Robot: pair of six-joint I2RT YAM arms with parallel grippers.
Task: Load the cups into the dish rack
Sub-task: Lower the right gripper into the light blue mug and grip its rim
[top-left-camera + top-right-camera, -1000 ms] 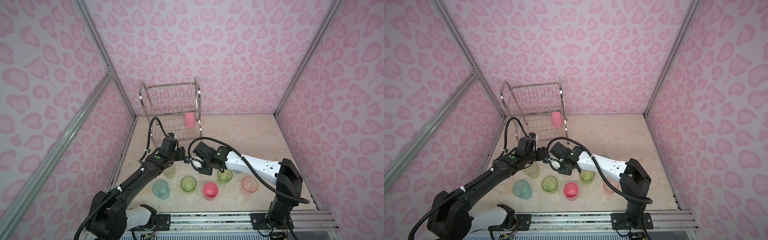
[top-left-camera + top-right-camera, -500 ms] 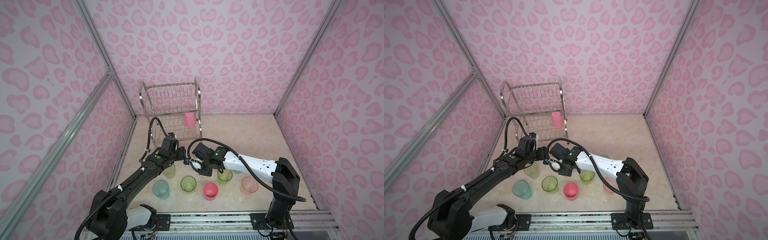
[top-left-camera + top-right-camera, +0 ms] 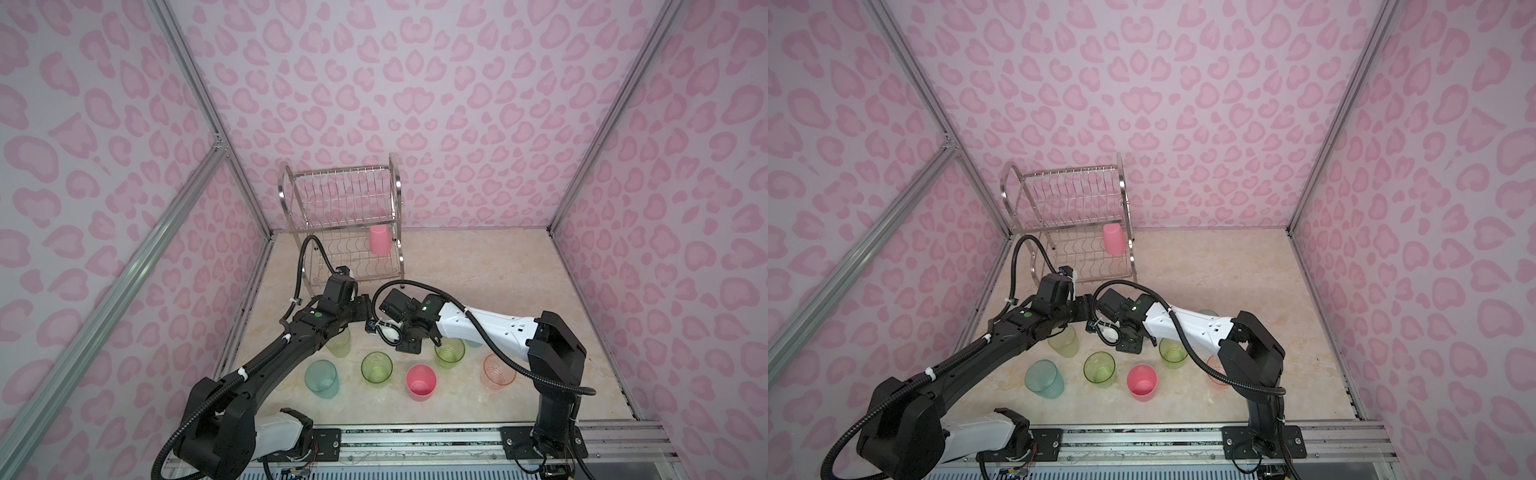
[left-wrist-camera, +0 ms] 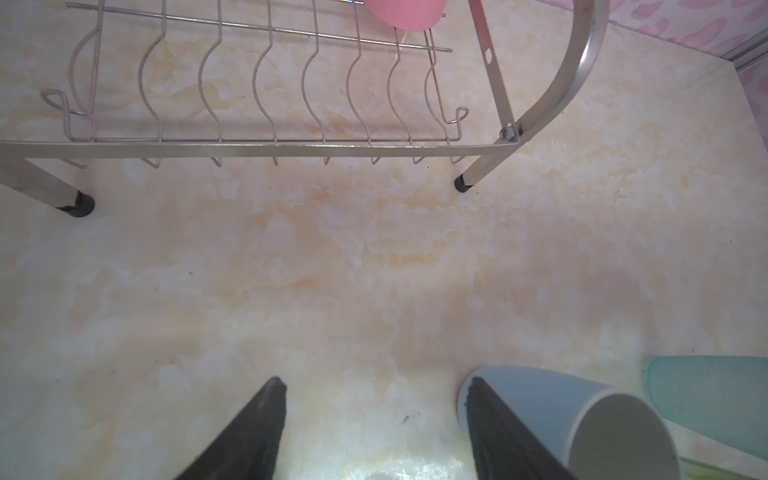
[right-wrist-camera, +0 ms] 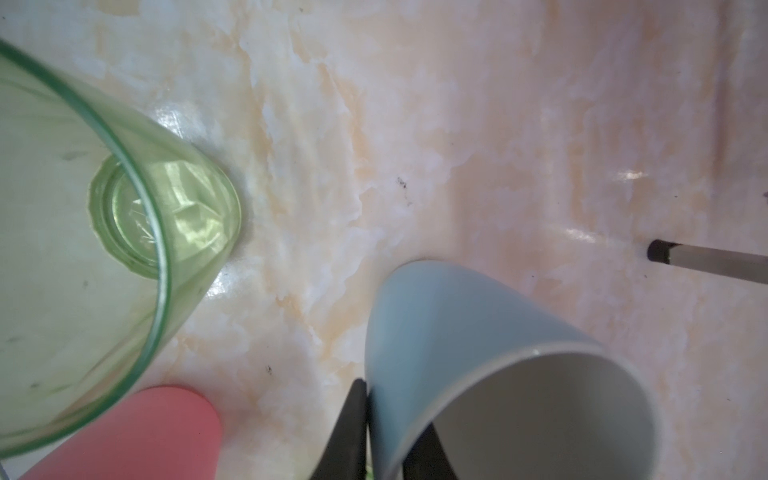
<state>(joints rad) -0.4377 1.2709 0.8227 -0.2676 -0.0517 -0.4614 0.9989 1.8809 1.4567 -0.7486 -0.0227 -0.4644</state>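
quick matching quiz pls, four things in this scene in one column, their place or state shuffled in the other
1 far pink cup
2 light-blue mug
3 left tool
4 peach cup

a open, empty
b upright on the table
c on the dish rack's lower shelf
d rim pinched by the right tool

Pairs: 1-c, 2-d, 3-a, 4-b

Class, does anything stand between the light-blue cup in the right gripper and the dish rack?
Nothing on the table does: the stretch from the light-blue cup to the dish rack is bare. Only the open left gripper sits close beside it.
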